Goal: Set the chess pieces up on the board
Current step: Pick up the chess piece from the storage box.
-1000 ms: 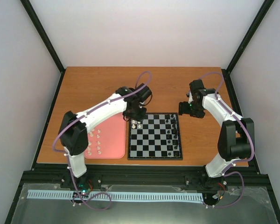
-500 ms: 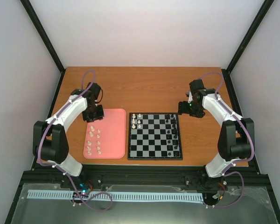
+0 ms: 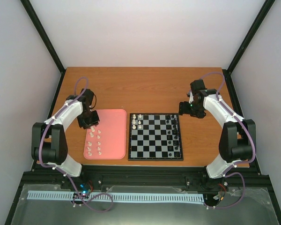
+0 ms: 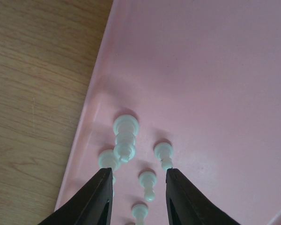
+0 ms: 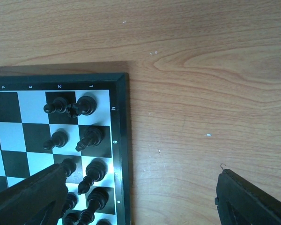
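The board (image 3: 155, 154) lies mid-table with black pieces (image 3: 174, 133) along its right side and a few white chess pieces (image 3: 136, 121) at its far left corner. More white chess pieces (image 3: 95, 142) stand on the pink tray (image 3: 113, 136). My left gripper (image 3: 90, 123) hovers over the tray's far left corner. In the left wrist view it (image 4: 138, 173) is open. A small white piece (image 4: 149, 183) on the tray shows between its fingers, untouched, and a taller one (image 4: 125, 137) stands just ahead. My right gripper (image 3: 187, 108) is wide open and empty by the board's far right corner.
In the right wrist view the gripper (image 5: 143, 173) spans bare wooden table (image 5: 187, 117) beside the board's black border (image 5: 122, 140), with black pieces (image 5: 90, 136) on the nearest squares. The tray's left rim (image 4: 86, 122) meets wood just left of the white pieces.
My left arm has swung from the board's far left corner across to the pink tray and come down over its far left pieces. The right arm has not moved.
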Robot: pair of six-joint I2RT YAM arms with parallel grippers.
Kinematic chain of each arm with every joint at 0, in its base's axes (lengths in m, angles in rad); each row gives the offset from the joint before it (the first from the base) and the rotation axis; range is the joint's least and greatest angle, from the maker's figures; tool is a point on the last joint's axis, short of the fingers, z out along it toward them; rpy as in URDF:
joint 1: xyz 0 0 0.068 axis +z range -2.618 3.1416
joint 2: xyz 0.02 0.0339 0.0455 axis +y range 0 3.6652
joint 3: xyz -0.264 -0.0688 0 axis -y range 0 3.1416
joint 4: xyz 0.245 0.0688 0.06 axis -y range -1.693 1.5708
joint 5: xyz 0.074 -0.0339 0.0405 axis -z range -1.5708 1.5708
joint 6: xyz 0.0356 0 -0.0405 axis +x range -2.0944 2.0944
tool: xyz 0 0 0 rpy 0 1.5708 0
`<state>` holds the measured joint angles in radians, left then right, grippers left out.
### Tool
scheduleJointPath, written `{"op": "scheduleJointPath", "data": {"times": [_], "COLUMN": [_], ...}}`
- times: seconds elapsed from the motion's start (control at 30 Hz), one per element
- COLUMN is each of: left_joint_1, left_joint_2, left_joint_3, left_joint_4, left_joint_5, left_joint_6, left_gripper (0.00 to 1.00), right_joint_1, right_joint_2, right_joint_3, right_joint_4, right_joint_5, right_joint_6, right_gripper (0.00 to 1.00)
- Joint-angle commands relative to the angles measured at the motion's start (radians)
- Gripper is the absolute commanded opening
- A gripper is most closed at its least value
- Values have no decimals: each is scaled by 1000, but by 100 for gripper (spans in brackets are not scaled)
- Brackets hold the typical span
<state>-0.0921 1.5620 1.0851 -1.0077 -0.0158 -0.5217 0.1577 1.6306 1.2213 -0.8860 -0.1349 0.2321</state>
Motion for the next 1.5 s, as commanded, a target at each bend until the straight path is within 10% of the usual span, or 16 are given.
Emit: {"op": "scheduleJointPath", "data": {"times": [0.0,0.73,1.1,1.47], "left_joint_1": [8,26,29,-38], "left_joint_2": [-12,105,144,20], "left_joint_3": [-13,-22,49,215], "left_joint_4": [34,103,91,-68], "left_joint_5": [13,5,-11,60], "left_joint_6": [-24,-5,11,35], "left_gripper": [35,34,1,1], "right_joint_1": [0,0,0,0], "right_joint_2": [-29,-27,-31,-9], "right_joint_3": [-11,-7,-6,10], "right_joint_4": [-5,-16,-23,-16], "right_joint_5": [11,29,39,30], "right_joint_6": [-4,-5,-4,-3], "right_gripper": [100,100,100,100]}}
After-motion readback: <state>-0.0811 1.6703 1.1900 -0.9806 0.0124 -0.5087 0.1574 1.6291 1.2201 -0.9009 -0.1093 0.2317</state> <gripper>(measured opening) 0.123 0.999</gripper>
